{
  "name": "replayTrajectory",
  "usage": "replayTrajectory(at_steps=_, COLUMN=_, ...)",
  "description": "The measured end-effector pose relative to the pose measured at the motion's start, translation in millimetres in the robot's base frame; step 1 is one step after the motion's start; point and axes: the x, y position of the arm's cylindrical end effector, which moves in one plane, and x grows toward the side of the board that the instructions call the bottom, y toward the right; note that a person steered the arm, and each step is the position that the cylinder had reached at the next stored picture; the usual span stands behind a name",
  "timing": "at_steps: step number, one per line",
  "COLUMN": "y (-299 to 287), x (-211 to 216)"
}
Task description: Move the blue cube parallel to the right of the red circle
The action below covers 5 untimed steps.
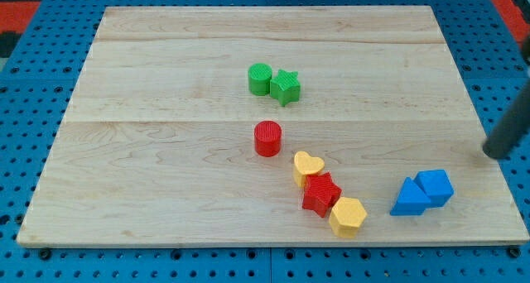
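Observation:
The blue cube [436,186] lies near the board's lower right corner, touching a blue triangle [409,198] on its left. The red circle [267,138] stands near the board's middle, well to the left of and higher than the cube. My rod comes in from the view's right edge; my tip [492,154] is moving at the board's right edge, up and to the right of the blue cube, apart from it.
A yellow heart [307,165], a red star [320,193] and a yellow hexagon [348,216] form a touching diagonal row below and right of the red circle. A green cylinder [259,79] and green star [286,87] sit above it. The wooden board [149,175] lies on a blue pegboard.

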Motion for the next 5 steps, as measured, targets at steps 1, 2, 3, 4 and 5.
replayTrajectory(at_steps=1, y=-3, x=58)
replayTrajectory(at_steps=2, y=-42, x=70)
replayTrajectory(at_steps=3, y=-85, x=45)
replayTrajectory(at_steps=4, y=-121, x=41)
replayTrajectory(at_steps=5, y=-159, x=19)
